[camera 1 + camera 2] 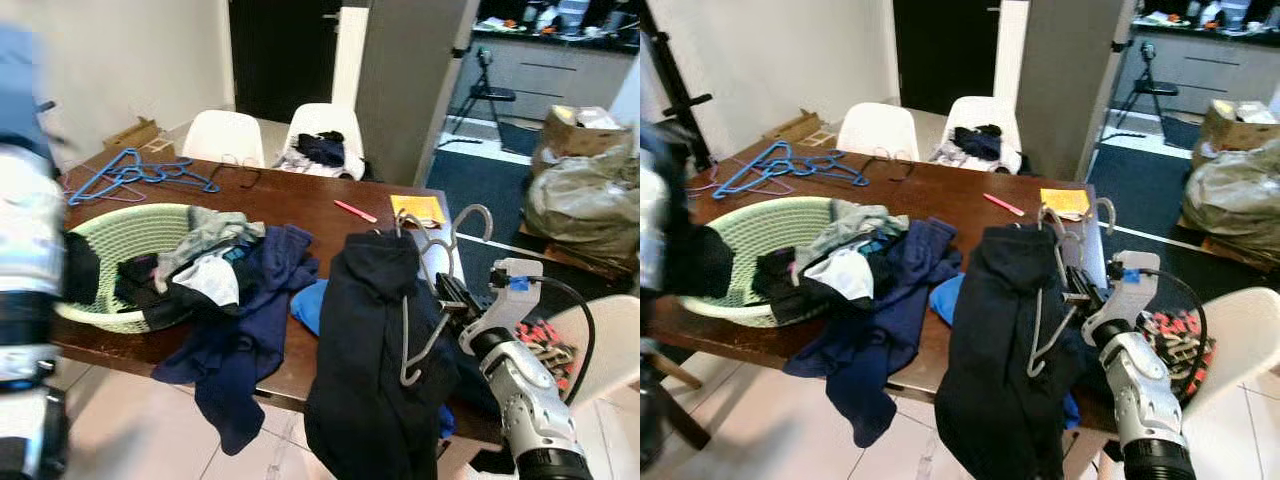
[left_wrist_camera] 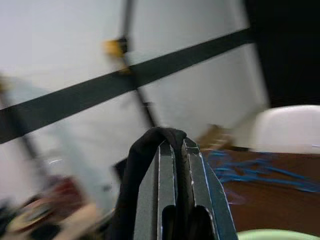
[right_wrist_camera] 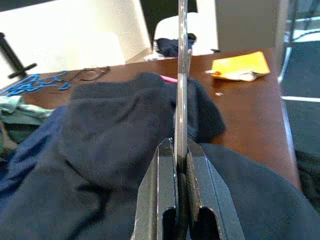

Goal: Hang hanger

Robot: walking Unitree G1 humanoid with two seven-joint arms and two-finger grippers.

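Both grippers are clamped: right gripper on the grey hanger at lower right, carrying a dark garment; left gripper pinches black cloth. Keep the hook upright and level.

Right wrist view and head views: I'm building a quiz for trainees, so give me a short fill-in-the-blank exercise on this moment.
1. The right gripper is shut on a thin grey metal ____.
2. The dark navy garment is draped over that ____.
3. The pale green woven laundry basket sits on the brown wooden ____.

Missing words: hanger; hanger; table
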